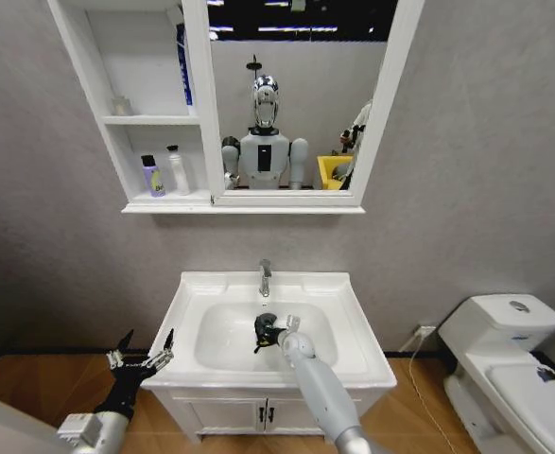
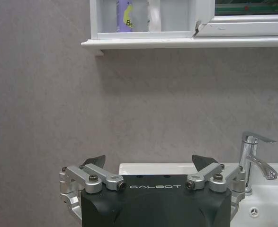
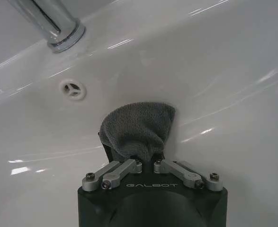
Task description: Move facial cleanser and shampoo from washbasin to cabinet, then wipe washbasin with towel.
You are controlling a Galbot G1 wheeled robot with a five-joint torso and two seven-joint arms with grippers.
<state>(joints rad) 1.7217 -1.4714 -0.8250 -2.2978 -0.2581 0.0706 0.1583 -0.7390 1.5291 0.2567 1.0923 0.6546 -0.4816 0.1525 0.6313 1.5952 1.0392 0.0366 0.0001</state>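
Grey walls frame a white washbasin (image 1: 353, 322) with a chrome tap (image 1: 265, 277) at its back, and above it hangs the cabinet (image 1: 97, 85) beside a mirror (image 1: 291, 95). Two bottles (image 1: 164, 173) stand side by side in the cabinet's lowest compartment, so the carrying part of the task looks done and the wiping is in hand. Down in the bowl, the right gripper (image 3: 150, 156) is clenched on the towel (image 3: 138, 128), whose bunched free end sticks out ahead of the fingers and presses on the ceramic. From this gripper the tap lies ahead, toward the back wall, with the overflow hole (image 3: 73, 89) between them; unwiped bowl spreads to either side. The right arm is the only one placed to wipe. Beyond the basin's left edge, the left gripper (image 1: 143, 357) hovers released, fingers spread, holding nothing.
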